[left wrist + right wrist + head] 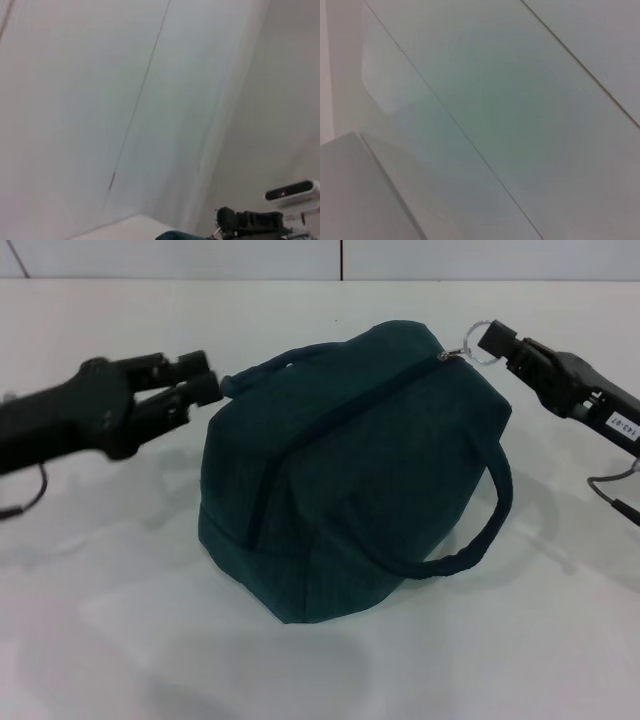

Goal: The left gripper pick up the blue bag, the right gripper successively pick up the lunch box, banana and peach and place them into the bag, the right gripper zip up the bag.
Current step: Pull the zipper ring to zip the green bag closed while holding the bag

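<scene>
Table: a plain white surface is seen, with the bag resting at its middle; no lunch box, banana or peach is visible on it, so these are judged to be inside the bag already.

Blue bag: it is set at the centre of the head view, bulging and upright, which suggests it has been filled. Its zip line runs from about 7 o'clock up to 1 o'clock across the top and looks drawn shut along the visible length. One handle droops loose at 4 o'clock; the other handle is stretched toward 10 o'clock.

Left gripper: it is placed at 9 to 10 o'clock from the bag, at the end of the stretched handle. It is judged to be there to steady the bag so the zip can be pulled against a fixed end. The fingers are seen slightly apart beside the end of the strap, not pinched on it.

Right gripper: it is held at 1 o'clock from the bag, at the far end of the zip. The fingers are closed on the metal pull ring, a grip suited to dragging the slider.

Pull ring: it is lifted off the fabric and held taut.

Task stage: the zipping is judged to be at or near its end.
</scene>
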Tool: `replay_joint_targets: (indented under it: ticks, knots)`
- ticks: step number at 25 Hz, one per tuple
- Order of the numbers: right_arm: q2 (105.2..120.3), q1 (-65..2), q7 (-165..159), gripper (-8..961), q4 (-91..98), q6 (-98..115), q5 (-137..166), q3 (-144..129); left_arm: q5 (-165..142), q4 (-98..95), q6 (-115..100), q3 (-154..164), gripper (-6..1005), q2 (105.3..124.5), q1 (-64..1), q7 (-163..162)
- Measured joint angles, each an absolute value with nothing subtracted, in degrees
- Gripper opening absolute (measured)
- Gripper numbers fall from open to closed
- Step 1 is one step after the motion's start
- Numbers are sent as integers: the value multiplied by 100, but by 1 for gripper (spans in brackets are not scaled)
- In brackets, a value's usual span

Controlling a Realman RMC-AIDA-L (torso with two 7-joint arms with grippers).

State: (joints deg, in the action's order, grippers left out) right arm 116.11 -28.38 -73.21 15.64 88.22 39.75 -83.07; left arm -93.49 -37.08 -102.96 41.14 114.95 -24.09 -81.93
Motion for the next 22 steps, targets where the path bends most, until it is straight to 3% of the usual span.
replay_joint_targets:
  ticks: [9, 14, 19, 22]
  knots:
    - [11619, -2770, -7295, 94, 1564, 8829, 3982, -8349, -11024, -4622, -9948, 4131, 343, 11678, -3810, -10145]
    - [11619, -2763, -7295, 95, 1564, 8860, 3981, -8350, -11958, -4631, -9947, 4226, 561, 11690, -4515, -10981]
    - [11619, -2759, -7295, 97, 1565, 8869, 3981, -8350, -12393, -4663, -9825, 4674, 629, 11710, -4923, -11571]
    - [11619, -2759, -7295, 98, 1571, 8871, 3973, -8350, -12493, -4836, -9684, 4845, 621, 11761, -4981, -11762]
